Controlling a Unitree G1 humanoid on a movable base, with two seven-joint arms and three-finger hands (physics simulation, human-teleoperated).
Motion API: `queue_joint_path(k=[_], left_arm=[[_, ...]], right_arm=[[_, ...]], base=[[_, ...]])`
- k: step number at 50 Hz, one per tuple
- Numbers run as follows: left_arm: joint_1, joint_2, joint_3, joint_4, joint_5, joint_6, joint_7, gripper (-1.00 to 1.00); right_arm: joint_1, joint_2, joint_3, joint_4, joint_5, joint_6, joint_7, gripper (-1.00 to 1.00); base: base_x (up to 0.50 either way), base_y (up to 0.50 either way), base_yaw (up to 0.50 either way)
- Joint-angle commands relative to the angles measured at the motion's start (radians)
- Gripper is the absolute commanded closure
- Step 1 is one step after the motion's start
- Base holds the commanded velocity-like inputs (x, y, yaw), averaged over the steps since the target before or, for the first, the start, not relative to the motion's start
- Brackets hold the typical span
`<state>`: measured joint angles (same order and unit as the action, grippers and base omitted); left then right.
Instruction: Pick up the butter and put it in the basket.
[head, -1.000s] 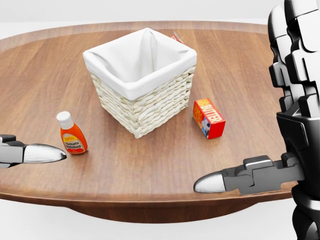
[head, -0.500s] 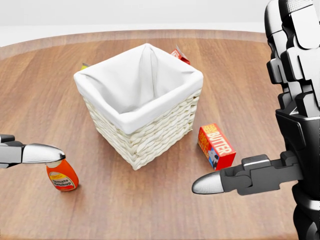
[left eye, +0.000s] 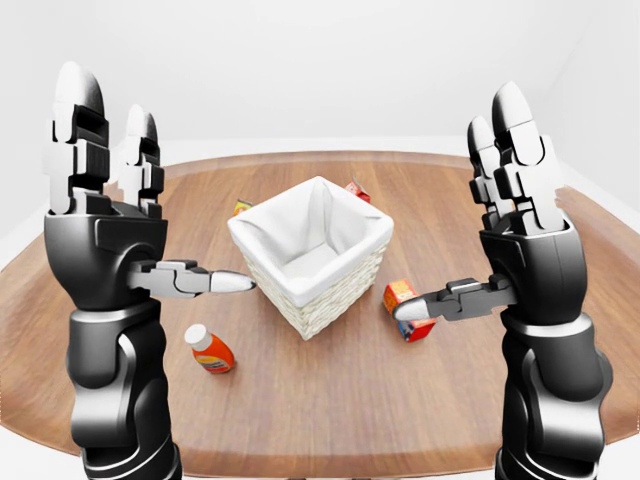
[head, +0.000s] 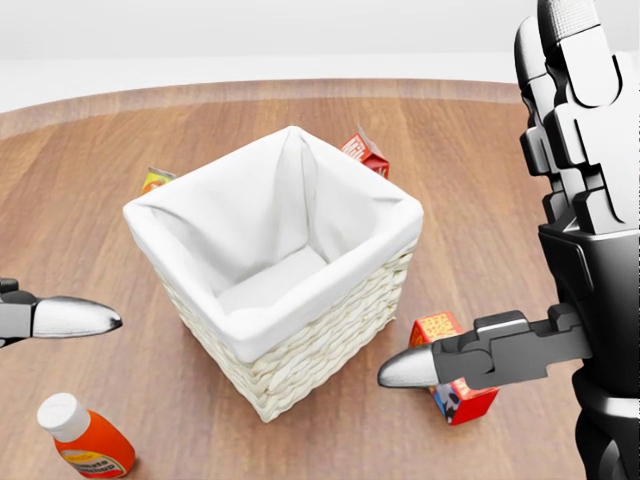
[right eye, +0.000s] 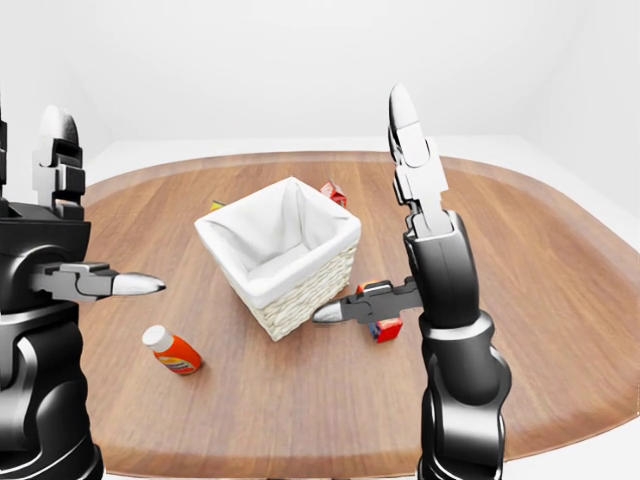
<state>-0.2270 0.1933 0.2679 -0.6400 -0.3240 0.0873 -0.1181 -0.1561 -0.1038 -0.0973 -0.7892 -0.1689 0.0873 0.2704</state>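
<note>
The butter (head: 458, 392) is a red and orange box lying on the wooden table to the right of the basket; my right thumb hides part of it. The basket (head: 330, 345) is pale wicker with a white cloth liner, and it looks empty. My right hand (left eye: 455, 205) is open, fingers upright and thumb pointing left, held above the butter and clear of it. My left hand (left eye: 160, 190) is open in the same pose on the left, above the table and holding nothing.
A ketchup bottle (head: 85, 440) lies on the table to the lower left of the basket. A red carton (head: 362, 150) and a small yellow packet (head: 155, 180) lie beyond the basket. The round table's near edge (left eye: 350, 462) runs along the bottom of the left-eye view.
The camera has moved closer to the table and looks down more steeply. The basket, butter and ketchup appear larger and lower in the picture. Both hands keep their open pose.
</note>
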Motion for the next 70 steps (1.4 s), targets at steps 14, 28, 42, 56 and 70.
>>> queue_joint_path(k=[14,28,42,56,70], left_arm=[[0.022,-0.001,0.016,-0.059,-0.028,0.0,0.003,-1.0],[0.042,-0.008,0.02,-0.079,-0.03,0.0,-0.006,-1.0],[0.053,-0.012,0.02,-0.068,-0.029,0.0,-0.013,-1.0],[0.064,-0.015,0.023,-0.061,-0.029,0.0,-0.021,-1.0],[0.07,-0.018,0.024,-0.063,-0.032,0.0,-0.026,-1.0]], right_arm=[[0.051,0.031,-0.101,0.559,0.056,0.0,-0.287,-1.0],[-0.127,-0.043,-0.079,1.384,0.181,-0.061,-0.45,-1.0],[-0.373,-0.082,-0.059,2.057,0.241,-0.175,-0.522,-1.0],[-0.384,-0.086,-0.082,2.121,0.206,-0.175,-0.59,-1.0],[-0.383,-0.083,-0.055,2.141,0.072,-0.175,-0.702,1.0]], base=[[0.0,0.0,0.0],[0.0,0.0,0.0],[0.0,0.0,0.0],[0.0,0.0,0.0],[0.0,0.0,0.0]])
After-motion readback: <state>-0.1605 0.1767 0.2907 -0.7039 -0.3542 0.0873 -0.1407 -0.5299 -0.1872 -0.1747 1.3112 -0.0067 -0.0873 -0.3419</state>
